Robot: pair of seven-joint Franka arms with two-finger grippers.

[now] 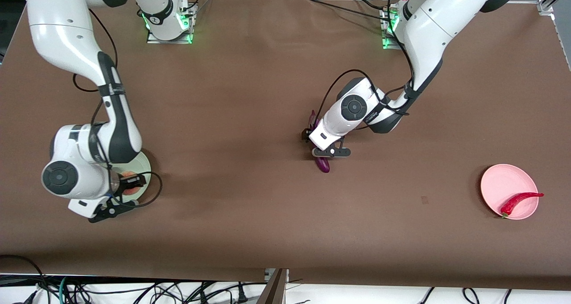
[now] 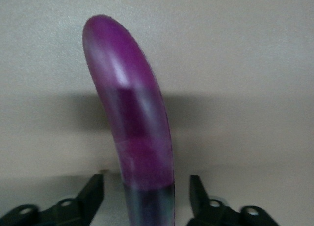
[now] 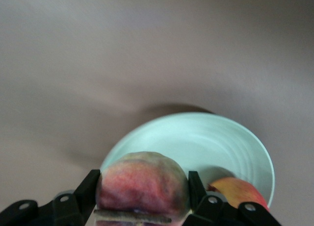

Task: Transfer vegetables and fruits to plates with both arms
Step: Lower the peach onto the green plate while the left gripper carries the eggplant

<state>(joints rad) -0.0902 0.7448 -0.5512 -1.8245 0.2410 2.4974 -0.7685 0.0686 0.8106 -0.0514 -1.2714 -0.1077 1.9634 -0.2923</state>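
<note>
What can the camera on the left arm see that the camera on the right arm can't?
Only the left wrist view shows the purple eggplant, lying on the brown table between the open fingers of the left gripper, which do not touch it.

Only the right wrist view shows the right gripper shut on the peach over the pale green plate, with the apple already on that plate.

Both show the brown table and black fingers on either side of one piece of food.
</note>
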